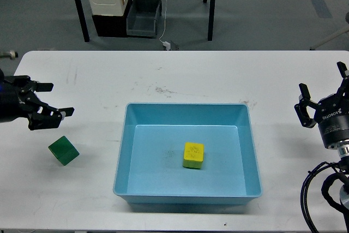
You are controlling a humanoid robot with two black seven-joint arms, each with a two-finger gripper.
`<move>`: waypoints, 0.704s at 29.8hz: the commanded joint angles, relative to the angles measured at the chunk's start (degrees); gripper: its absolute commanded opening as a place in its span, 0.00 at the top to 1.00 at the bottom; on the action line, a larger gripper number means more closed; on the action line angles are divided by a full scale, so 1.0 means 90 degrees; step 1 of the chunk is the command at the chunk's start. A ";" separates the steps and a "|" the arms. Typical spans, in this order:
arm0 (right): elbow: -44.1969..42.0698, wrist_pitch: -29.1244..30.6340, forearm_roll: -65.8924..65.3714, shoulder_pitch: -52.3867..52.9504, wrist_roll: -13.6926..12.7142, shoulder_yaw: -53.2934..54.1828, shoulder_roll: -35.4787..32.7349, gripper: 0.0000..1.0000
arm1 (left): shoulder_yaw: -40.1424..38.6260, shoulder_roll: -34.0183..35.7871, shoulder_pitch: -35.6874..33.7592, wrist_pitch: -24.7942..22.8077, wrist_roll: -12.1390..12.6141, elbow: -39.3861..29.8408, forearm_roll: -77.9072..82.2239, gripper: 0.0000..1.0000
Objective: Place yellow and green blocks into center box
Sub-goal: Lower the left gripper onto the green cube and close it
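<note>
On tray floor: yellow block, inside blue tray.
Left of tray: green block, tilted.
Left gripper: fingers apart, empty.
Right gripper: apart, empty.
Risk: tilted cube slipping when pinched.

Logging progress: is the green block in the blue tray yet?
Out. The green block lies on the white table, left of the blue tray.

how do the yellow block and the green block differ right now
Colour: the yellow block is bright yellow with faint marks on top; the green block is plain dark green.
Place: the yellow block sits inside the blue tray; the green block lies on the white table, left of the tray, just below the left gripper.
Pose: the green block is turned more diagonally to the tray's edges than the yellow block.
Both are small cubes of like size, and neither is held.
</note>
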 commanded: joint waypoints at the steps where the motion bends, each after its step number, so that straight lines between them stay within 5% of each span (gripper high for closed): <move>1: -0.0013 -0.0001 0.0000 -0.0038 0.0001 -0.0027 0.0001 0.00 | 0.0255 0.0005 0.0024 -0.0009 0.0002 0.0006 0.0051 0.00; 21: -0.0013 0.0018 0.0000 -0.0126 0.0001 -0.0106 0.0011 0.00 | 0.1173 -0.0531 -0.0015 -0.0087 0.0002 0.0610 0.0109 0.00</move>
